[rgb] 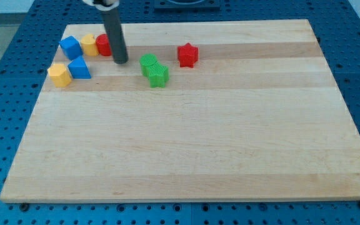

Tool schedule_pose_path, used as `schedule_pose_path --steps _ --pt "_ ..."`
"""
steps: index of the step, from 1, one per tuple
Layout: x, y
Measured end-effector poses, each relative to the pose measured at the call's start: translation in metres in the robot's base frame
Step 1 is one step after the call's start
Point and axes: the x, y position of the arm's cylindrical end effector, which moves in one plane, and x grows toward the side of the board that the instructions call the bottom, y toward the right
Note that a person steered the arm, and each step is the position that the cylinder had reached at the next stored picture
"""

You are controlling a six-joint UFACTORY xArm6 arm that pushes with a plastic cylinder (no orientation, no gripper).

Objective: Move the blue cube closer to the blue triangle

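The blue cube (pixel 70 47) lies near the board's top left corner. The blue triangle (pixel 79 69) lies just below it, a small gap apart, touching a yellow block (pixel 59 74) on its left. My tip (pixel 120 62) is on the board to the right of both blue blocks, beside a red block (pixel 104 44) that the rod partly hides. The tip touches neither blue block.
A yellow block (pixel 89 44) sits between the blue cube and the red block. Two green blocks (pixel 147 63) (pixel 159 75) lie touching to the right of my tip. A red star (pixel 187 55) lies further right. The wooden board (pixel 192 150) rests on a blue perforated table.
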Motion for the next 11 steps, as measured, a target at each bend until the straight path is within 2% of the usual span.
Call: schedule_pose_path --steps 5,6,7,8,9,11 --pt "0.000 -0.141" --pt "-0.002 -0.146" --pt "-0.047 -0.145" --pt "-0.074 -0.143" --pt "-0.070 -0.129" --pt "-0.037 -0.115"
